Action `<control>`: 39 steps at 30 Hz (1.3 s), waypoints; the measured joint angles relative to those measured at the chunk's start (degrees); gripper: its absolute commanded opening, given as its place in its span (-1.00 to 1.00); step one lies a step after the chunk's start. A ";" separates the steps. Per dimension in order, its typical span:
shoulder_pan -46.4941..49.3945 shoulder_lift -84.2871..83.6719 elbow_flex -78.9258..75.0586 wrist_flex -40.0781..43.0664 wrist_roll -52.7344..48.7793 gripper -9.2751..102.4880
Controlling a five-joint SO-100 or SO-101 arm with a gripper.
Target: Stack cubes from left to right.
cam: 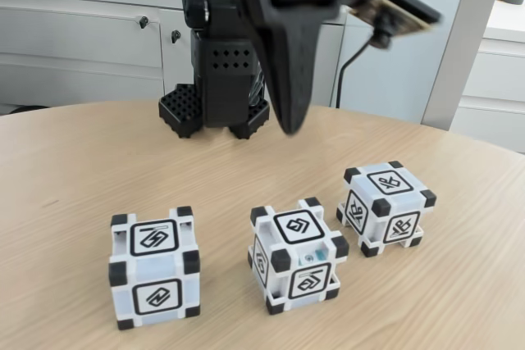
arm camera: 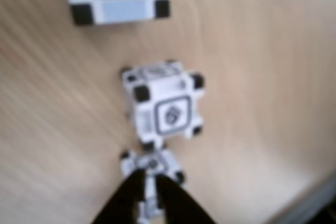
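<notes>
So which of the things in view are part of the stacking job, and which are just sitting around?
Part of the job:
- left cube
- middle cube
- right cube
- claw, raised above the table, holding nothing

Just there:
- wooden table
- arm's black base
- white cabinets behind the table

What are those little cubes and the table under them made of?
The cubes look like hard plastic: smooth white faces, matte black corner blocks, printed glyphs. The table looks like light wood or wood-look laminate; fine grain lines show, but which is unclear.
</notes>
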 measured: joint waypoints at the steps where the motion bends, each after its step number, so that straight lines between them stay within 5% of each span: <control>1: -0.09 -3.69 -1.49 0.00 0.44 -0.83; 6: -0.18 -13.18 -4.13 0.00 3.34 -0.77; 11: -1.32 -13.71 -4.13 0.00 6.15 -0.43; 23: -20.21 -14.59 -4.13 0.00 14.77 -0.07; 39: -28.48 -29.79 -4.66 -0.35 18.81 0.08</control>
